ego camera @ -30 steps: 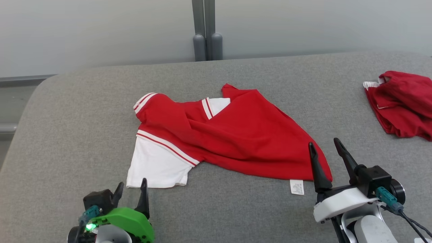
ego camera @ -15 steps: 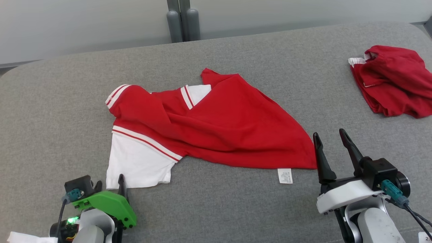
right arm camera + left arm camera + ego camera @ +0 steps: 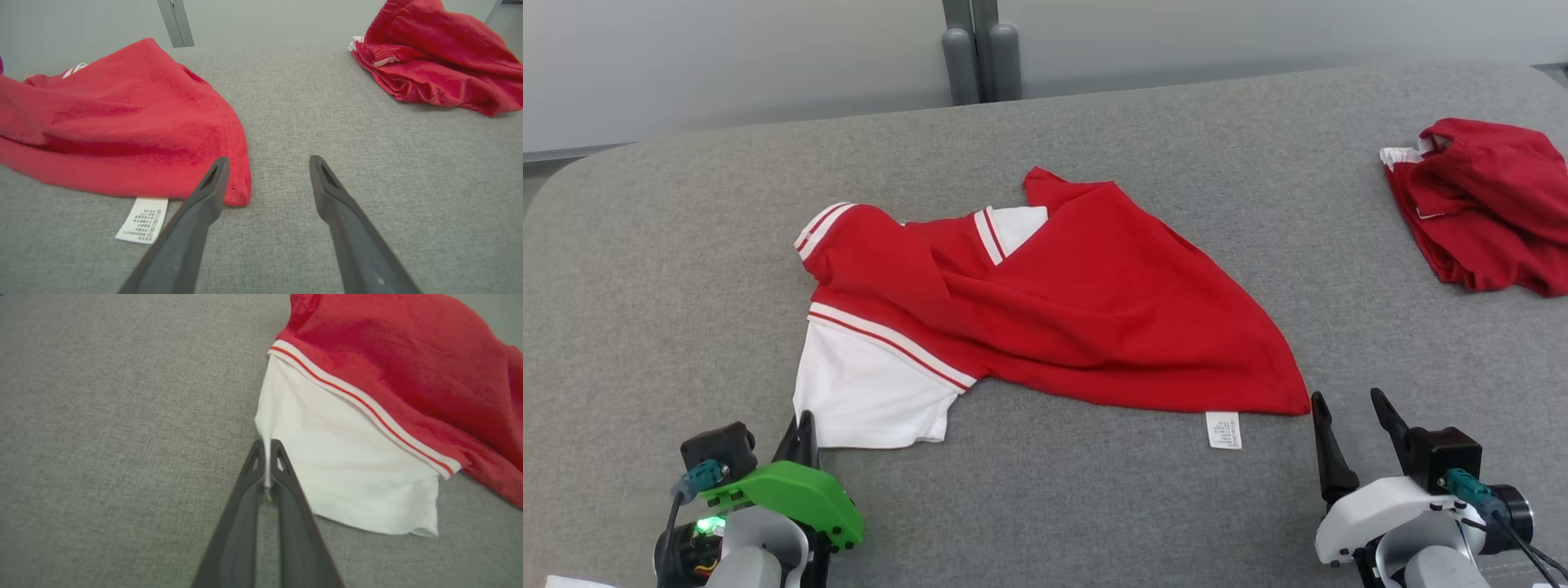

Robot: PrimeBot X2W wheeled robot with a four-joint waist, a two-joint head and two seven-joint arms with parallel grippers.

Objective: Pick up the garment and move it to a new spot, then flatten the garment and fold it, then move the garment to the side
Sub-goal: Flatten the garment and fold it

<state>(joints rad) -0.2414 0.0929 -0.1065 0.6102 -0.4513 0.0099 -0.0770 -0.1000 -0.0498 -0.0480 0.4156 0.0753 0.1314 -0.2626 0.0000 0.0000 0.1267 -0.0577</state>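
**Left grip made on the white corner; right side not yet taken**

The fingers (image 3: 249, 490) of the left gripper (image 3: 266, 448) are pressed together, with a thin fold of white cloth pinched between their tips. A second ago they stood apart just short of this corner. Half a second ago they were still wide open, so the closing has only just finished. In the head view the left gripper (image 3: 803, 423) sits at the near left corner of the white panel (image 3: 870, 392), whose edge runs up into the tips. The rest of the panel lies on the grey counter (image 3: 1078, 514).

The right gripper (image 3: 269, 161) is spread wide and holds nothing. A second ago its fingertips reached over the red hem corner. Now, in the head view, the right gripper (image 3: 1345, 400) has drawn back toward the robot. The hem corner (image 3: 1290, 398) lies just ahead of the finger nearer the garment, close to the care label (image 3: 1224, 429). The head camera has also shifted, so the cloth's slide across that view is not its own movement.

The garment (image 3: 1094, 310) lies rumpled mid-counter with its red body folded diagonally over itself. It is well apart from a second red garment (image 3: 1486, 204) at the far right. One hold looks secure, but the pick-up cannot begin yet. Lifting by that corner alone would likely drag and bunch the cloth, so the right fingers probably need to take the hem corner first.
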